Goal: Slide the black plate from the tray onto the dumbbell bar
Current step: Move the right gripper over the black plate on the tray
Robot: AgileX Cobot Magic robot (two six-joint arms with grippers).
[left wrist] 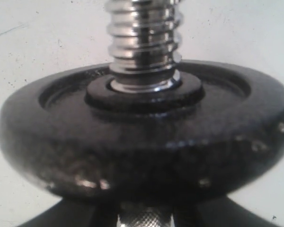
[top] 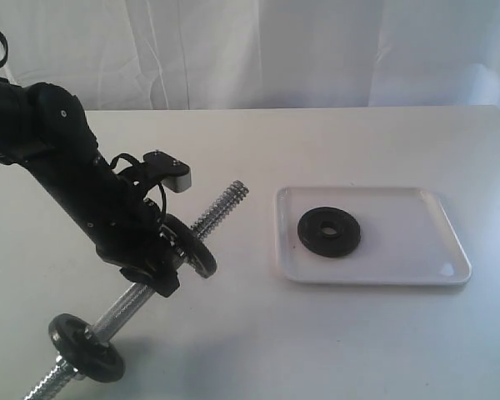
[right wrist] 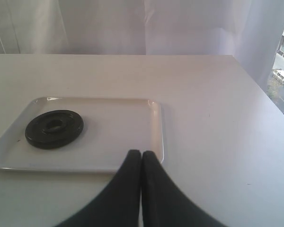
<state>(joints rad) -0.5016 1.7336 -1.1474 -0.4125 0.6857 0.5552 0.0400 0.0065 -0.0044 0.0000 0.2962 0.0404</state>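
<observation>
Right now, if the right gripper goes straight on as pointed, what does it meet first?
Likely the tray, at its rim near a corner; depth is unclear. The black plate lies off the line of the right gripper.

Left pincer (top: 168, 265) grips the dumbbell bar (top: 221, 207), arm slanting down; right pincer (right wrist: 141, 154) closed, jaws touching

R gripper (right wrist: 141, 158) jaws together | black plate (right wrist: 54, 128) flat in tray (right wrist: 128, 142)

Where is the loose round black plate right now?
In the exterior view the round black iron plate lies flat right of centre, in the left half of the shallow white plastic tray, right of the shiny chrome dumbbell bar.
</observation>
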